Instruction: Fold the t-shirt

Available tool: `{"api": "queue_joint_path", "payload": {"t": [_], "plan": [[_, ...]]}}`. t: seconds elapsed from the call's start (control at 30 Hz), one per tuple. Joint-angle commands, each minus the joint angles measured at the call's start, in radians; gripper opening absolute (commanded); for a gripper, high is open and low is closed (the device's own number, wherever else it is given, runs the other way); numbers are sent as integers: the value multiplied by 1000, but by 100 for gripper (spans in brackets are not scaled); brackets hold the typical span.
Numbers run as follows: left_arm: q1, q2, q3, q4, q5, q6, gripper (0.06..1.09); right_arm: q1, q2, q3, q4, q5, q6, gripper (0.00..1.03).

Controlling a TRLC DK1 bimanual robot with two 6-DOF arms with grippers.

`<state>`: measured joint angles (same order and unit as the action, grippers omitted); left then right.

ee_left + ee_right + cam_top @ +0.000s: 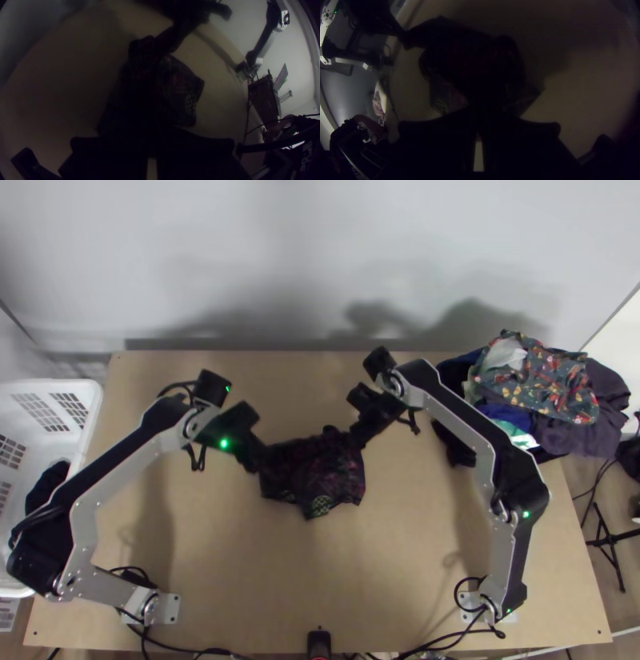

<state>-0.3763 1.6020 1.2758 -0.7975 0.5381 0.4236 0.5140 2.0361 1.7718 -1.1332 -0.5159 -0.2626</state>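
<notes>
A dark patterned t-shirt (314, 474) hangs bunched between the two grippers at mid-table, its lower part showing a small yellow-green print. My left gripper (254, 456) is shut on its left end, my right gripper (358, 434) on its upper right part. In the left wrist view the shirt (176, 90) runs from my left gripper (152, 133) toward the other arm's gripper. The right wrist view has the shirt (453, 63) dark and crumpled ahead of my right gripper (480, 116). Whether its lower edge touches the table cannot be told.
A heap of clothes (536, 388) lies at the table's back right, beside the right arm. At the left edge stands a white basket (90, 412) with a dark cloth in it. Bare wooden table (320, 564) lies between the arms' bases.
</notes>
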Motion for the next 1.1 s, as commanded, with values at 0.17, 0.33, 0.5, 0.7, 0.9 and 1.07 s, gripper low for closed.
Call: {"api": "queue_joint_path", "payload": {"t": [0.17,0.33,0.5,0.7,0.9,1.07], "plan": [[-30,-79,-107,-198,5,152,10,55,-117,-247,-27,-1,-27,3],[-38,-91,-115,-218,6,172,10,57,-151,-281,-30,1,-30,3],[-76,-80,-139,-207,8,162,10,67,-143,-334,-31,1,-29,7],[-153,-45,-159,-94,8,55,11,113,-113,-337,-30,11,-9,53],[-193,50,-116,-63,8,33,50,143,-106,-318,-33,11,6,81],[-208,30,-131,-37,10,-9,104,130,-131,-305,-73,10,2,95]]}}
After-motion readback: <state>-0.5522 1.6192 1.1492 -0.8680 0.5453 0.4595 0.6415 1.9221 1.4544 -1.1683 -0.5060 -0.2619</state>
